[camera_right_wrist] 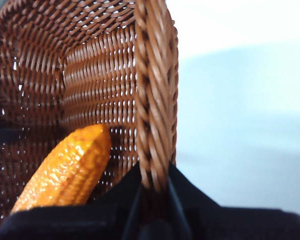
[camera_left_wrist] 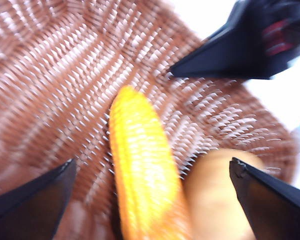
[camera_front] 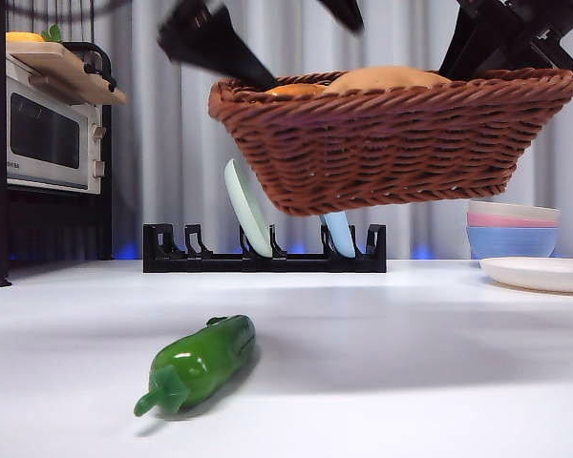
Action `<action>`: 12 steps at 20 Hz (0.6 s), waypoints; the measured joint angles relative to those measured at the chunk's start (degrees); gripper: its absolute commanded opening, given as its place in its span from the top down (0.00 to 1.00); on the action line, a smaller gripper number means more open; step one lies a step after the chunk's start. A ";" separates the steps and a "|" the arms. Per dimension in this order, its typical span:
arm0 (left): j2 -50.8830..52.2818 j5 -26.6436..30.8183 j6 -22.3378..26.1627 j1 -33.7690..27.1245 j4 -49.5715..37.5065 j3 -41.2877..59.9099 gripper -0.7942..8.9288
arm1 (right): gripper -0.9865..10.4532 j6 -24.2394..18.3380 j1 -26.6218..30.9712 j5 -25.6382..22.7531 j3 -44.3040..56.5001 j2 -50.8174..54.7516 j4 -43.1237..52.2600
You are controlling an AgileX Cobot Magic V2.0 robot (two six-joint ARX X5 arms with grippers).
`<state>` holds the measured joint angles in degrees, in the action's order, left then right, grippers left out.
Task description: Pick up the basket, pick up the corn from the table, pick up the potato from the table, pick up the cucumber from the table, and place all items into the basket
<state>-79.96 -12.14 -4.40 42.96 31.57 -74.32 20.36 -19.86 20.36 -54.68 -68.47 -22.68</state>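
Right gripper (camera_right_wrist: 154, 200) clenches the raised basket's (camera_front: 382, 143) rim; left gripper (camera_left_wrist: 152, 195), jaws released, apparently hovers over corn (camera_left_wrist: 142, 175).

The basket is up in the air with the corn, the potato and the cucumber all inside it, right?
Not quite. The cucumber is not inside: the front view shows it lying on the table. The basket is up in the air, with the corn and potato inside.

Small brand mark on microwave (camera_front: 43, 134), possibly Toshiba, too blurred
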 measured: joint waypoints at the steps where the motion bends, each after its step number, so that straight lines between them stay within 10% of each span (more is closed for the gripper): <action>1: 1.97 0.00 -0.13 0.15 2.14 -1.79 0.34 | 0.93 0.00 0.00 -0.02 0.00 0.00 0.02; 12: 17.05 2.40 -0.20 6.56 29.09 -6.29 0.34 | 0.93 0.07 3.32 0.00 0.00 0.00 4.31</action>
<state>-62.92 -9.74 -4.60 49.52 60.66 -80.62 20.43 -16.53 20.36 -54.68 -68.47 -18.37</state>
